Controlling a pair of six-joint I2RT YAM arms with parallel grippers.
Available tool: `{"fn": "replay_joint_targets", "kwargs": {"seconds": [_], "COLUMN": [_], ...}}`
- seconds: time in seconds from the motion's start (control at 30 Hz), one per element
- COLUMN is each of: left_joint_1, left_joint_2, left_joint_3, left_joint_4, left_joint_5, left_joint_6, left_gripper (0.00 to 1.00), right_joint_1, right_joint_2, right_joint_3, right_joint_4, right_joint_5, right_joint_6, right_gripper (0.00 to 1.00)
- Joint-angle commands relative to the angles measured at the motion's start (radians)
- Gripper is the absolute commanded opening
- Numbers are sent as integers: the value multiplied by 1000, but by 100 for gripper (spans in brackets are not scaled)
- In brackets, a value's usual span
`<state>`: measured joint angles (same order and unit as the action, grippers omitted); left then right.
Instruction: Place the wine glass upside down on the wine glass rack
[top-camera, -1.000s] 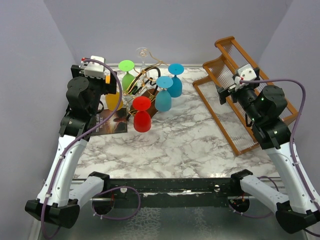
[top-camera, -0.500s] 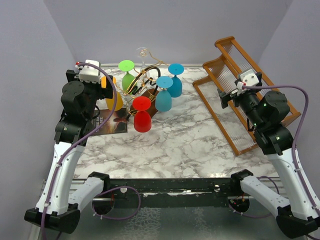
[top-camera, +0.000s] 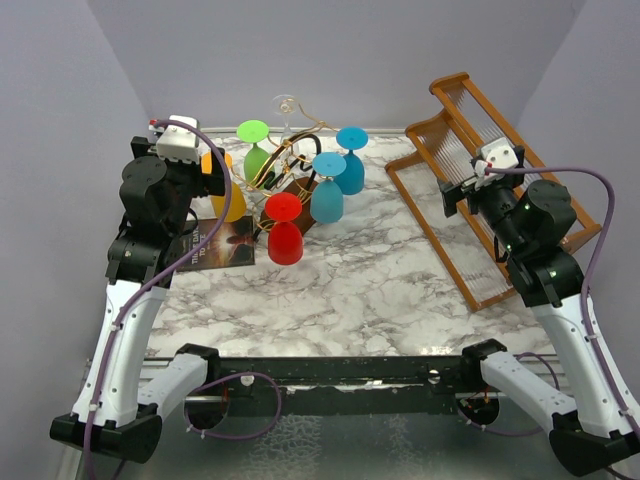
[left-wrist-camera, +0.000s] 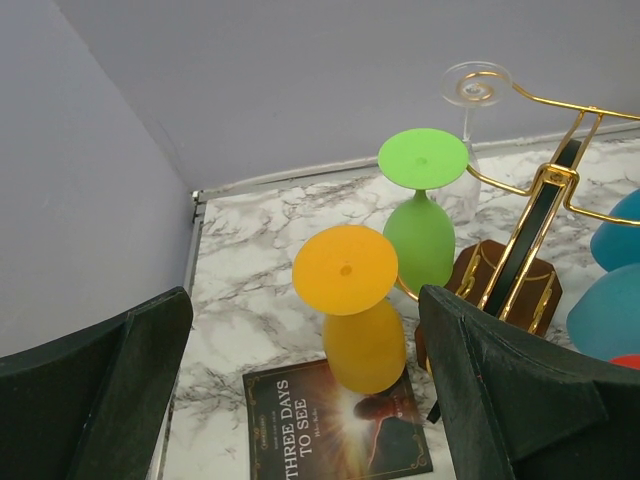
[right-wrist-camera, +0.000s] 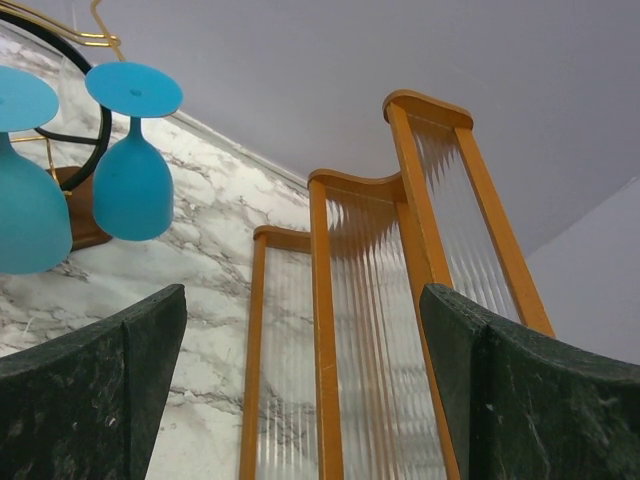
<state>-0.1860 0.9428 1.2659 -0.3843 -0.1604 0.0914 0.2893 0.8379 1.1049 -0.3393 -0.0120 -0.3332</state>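
The left arm (top-camera: 150, 215) stands raised at the far left of the marble surface (top-camera: 350, 280), its wrist bent so that the left claw (left-wrist-camera: 305, 298) points forward, nearly level, at the glasses; its jaws are spread wide and grip nothing. The right arm (top-camera: 530, 235) is raised at the far right, and the right claw (right-wrist-camera: 302, 290), also wide open and empty, faces the orange-brown slatted rack (right-wrist-camera: 370, 330). A book (left-wrist-camera: 330, 430) lying flat on the surface reads "THREE DAYS TO SEE". The wine glass rack (left-wrist-camera: 530, 215), gold scrolls with a black bar on a brown base, stands at the far left centre. The orange wine glass (left-wrist-camera: 365, 345) is upside down, foot up, at the rack's left side, its bowl over the book's far corner. It lies ahead of the left claw, between the lines of its fingers and apart from both. Whether it rests on wire or on the book cannot be told. A green glass (left-wrist-camera: 420, 235), a clear glass (left-wrist-camera: 470, 85), two blue glasses (right-wrist-camera: 132, 185) and a red glass (top-camera: 284, 232) are inverted around the rack.
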Motion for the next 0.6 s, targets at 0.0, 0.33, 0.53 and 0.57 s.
{"fn": "replay_joint_targets", "kwargs": {"seconds": [0.0,0.33,0.53,0.57], "left_joint_1": [8,7,7,7], "left_joint_2": [-5,-2,-4,-3], "left_joint_3": [21,27,26,29], "left_joint_4": [-9,-11,-9,-13], "left_joint_5": [22,33,27,26], "left_joint_6": [-14,-24,-23,-22], "left_gripper": [99,99,99,99], "right_joint_1": [-21,-26,-29,-30], "right_joint_2": [2,-6,-11,-9], "right_joint_3": [10,19,14,16], "right_joint_4": [6,-1,1,0], "right_joint_5": [1,-10,-8,-5], "right_joint_6": [26,33,31,30], "right_gripper": [100,100,100,100]}}
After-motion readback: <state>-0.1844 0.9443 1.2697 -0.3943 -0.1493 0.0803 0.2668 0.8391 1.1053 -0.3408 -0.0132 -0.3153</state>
